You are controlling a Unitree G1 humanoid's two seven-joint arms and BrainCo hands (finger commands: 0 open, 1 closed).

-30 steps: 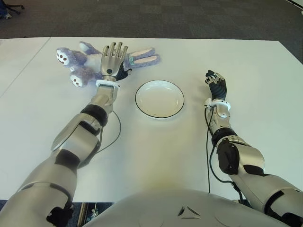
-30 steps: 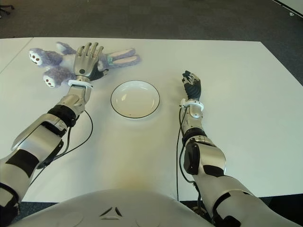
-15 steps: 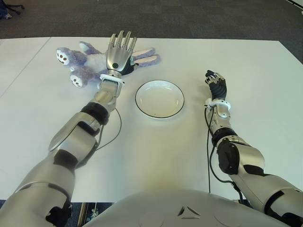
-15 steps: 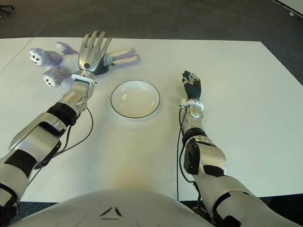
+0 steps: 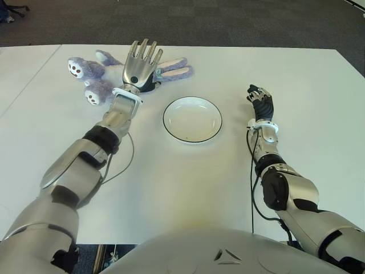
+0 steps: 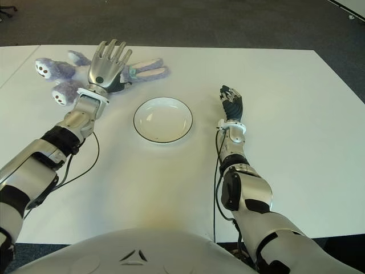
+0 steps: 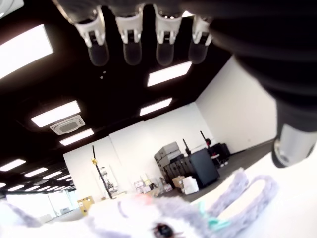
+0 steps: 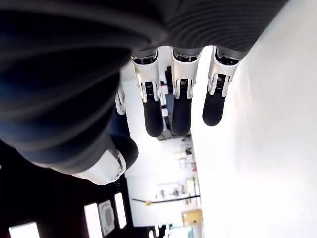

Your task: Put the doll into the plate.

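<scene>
**A:** Looking at the left hand (image 5: 140, 64), it's over the doll (image 5: 101, 74) with all the fingers stretched out straight, holding nothing. A second ago the hand sat lower down, closer on top of the toy's body, then it lifted and tipped back, and now it's shifted a bit toward the robot's left. The doll hasn't budged the whole time, same spot at the far left of the table (image 5: 188, 177).

**B:** So no grab yet? The wrist view backs that up for me: fingertips (image 7: 132, 52) hanging straight with ceiling lights between them, and the doll's face (image 7: 148, 220) well below, not touching.

**A:** Yeah, I'd say it's lining up again rather than closing. The plate (image 6: 163, 119) sits bare just to the right of the doll, so nothing of the task is done so far.

**B:** And the right hand (image 6: 231, 103)?

**A:** Idle, off to the right of the plate, fingers loosely bent, nothing in them. Hasn't moved either.

**B:** My guess is the left hand needs to come back down and wrap the doll's body before anything else. Floppy toy, could slip out.
</scene>
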